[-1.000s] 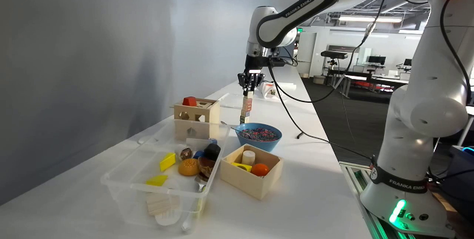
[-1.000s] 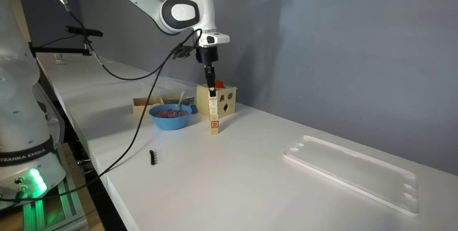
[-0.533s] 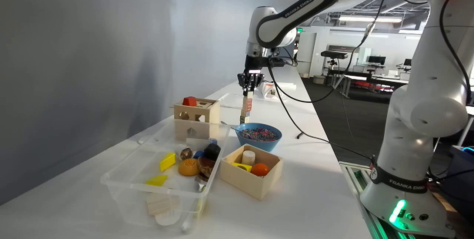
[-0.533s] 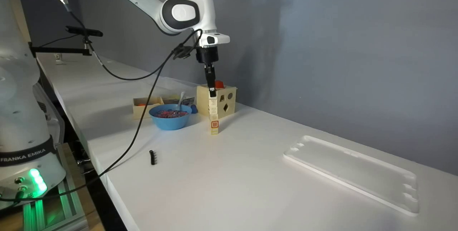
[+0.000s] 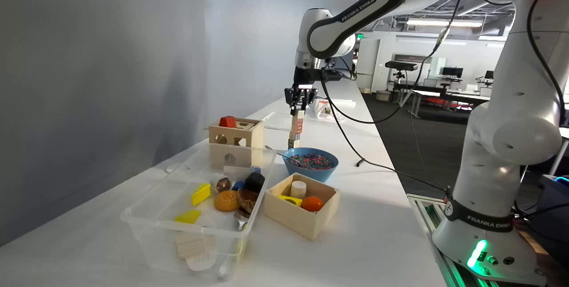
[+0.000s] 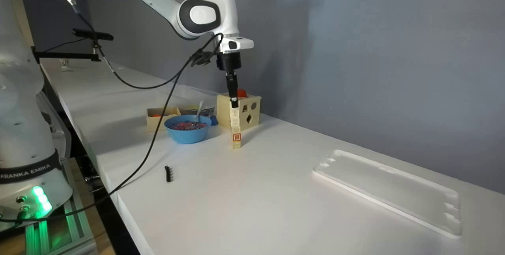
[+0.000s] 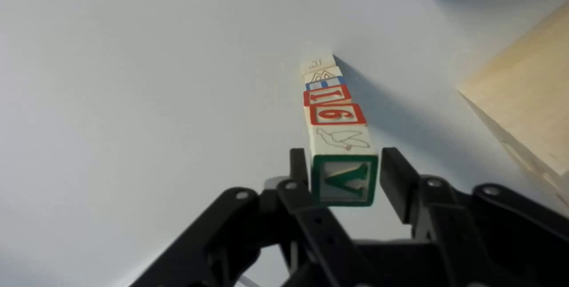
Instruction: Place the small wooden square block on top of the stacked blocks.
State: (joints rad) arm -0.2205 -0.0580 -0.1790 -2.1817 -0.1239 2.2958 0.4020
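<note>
The stacked blocks [image 6: 236,128] stand as a thin upright column on the white table; they also show in the wrist view [image 7: 327,95], slightly uneven. The small square block [image 7: 344,180], with a green-framed V on its upper face, sits on top of the column, in line with it. It shows as a pale tip in an exterior view [image 5: 298,113]. My gripper [image 7: 343,167] points down with one finger on each side of this block. A gap shows at the right finger and a narrower one at the left, so it is open. A finger partly hides the block in an exterior view [image 6: 234,103].
A blue bowl [image 6: 187,135] with a spoon stands close to the column. A wooden shape box [image 5: 257,140] with a red piece on top stands behind it. A clear bin [image 5: 155,229], a small open wooden box [image 5: 289,220], a white lid [image 6: 386,186] and a black clip [image 6: 169,173] lie around.
The arm has sunk very slightly, and in an exterior view the fingers look a touch wider apart. The column and the block on it have not visibly moved.
</note>
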